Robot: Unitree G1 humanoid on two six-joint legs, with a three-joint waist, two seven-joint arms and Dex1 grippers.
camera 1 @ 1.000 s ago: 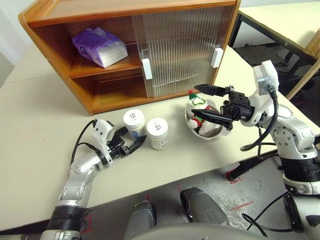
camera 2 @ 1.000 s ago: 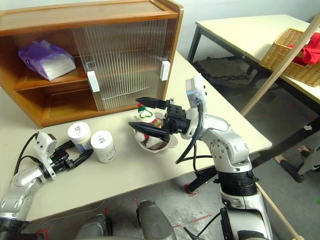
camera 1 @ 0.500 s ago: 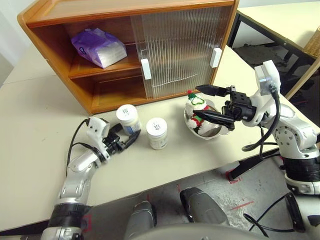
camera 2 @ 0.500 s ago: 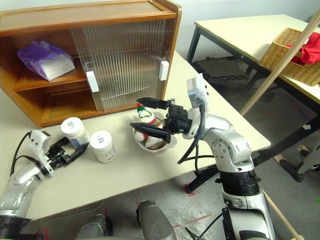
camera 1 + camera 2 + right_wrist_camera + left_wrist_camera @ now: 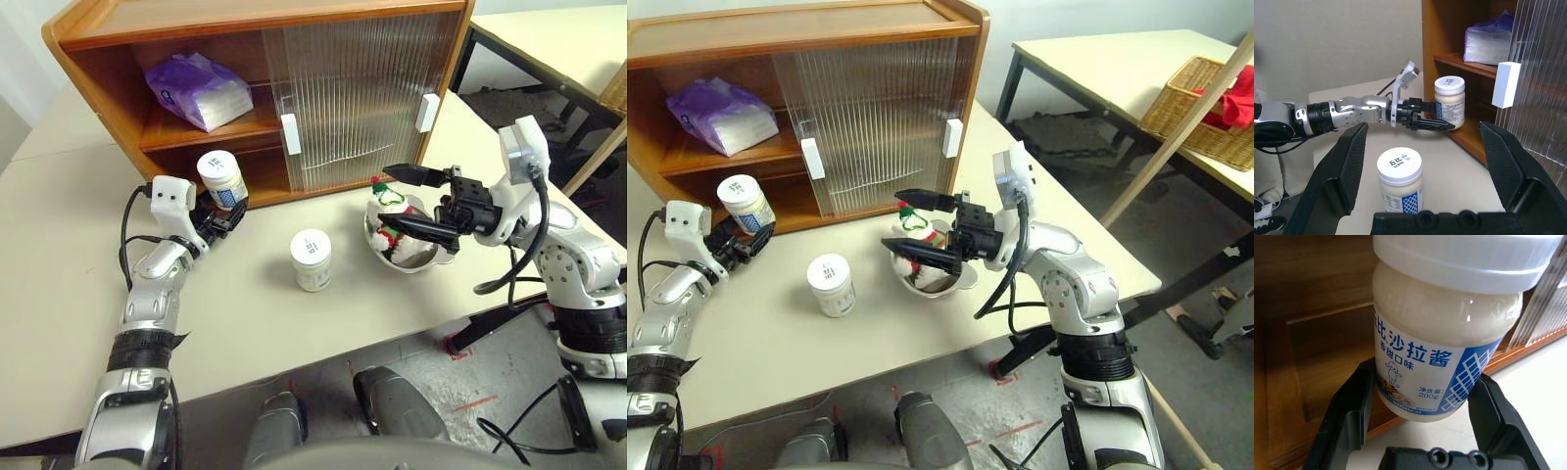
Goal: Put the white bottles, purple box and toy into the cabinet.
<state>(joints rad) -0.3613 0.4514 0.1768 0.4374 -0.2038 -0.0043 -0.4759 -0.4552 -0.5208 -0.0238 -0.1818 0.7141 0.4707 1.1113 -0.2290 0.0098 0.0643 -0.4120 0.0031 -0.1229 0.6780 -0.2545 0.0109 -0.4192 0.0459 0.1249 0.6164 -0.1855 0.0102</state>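
My left gripper (image 5: 226,209) is shut on a white bottle (image 5: 220,178), held upright off the table just in front of the cabinet's (image 5: 245,20) open lower shelf. In the left wrist view the two fingers (image 5: 1347,416) clamp the bottle (image 5: 1449,333) low on its blue label. The other white bottle (image 5: 311,259) stands alone on the table. The purple box (image 5: 196,90) lies on the cabinet's upper shelf. The toy (image 5: 389,211) sits in a metal dish (image 5: 431,259). My right gripper (image 5: 382,194) hangs open over the toy, holding nothing.
Ribbed sliding doors (image 5: 353,98) with white handles cover the cabinet's right half, and the left half is open. A second table at the far right carries a wicker basket (image 5: 1200,113) with red cloth. A wooden pole (image 5: 1161,147) leans beside my right arm.
My left gripper lifted its bottle off the table and carried it forward and left to the cabinet's lower opening. The second bottle, the toy and my right arm stayed put.
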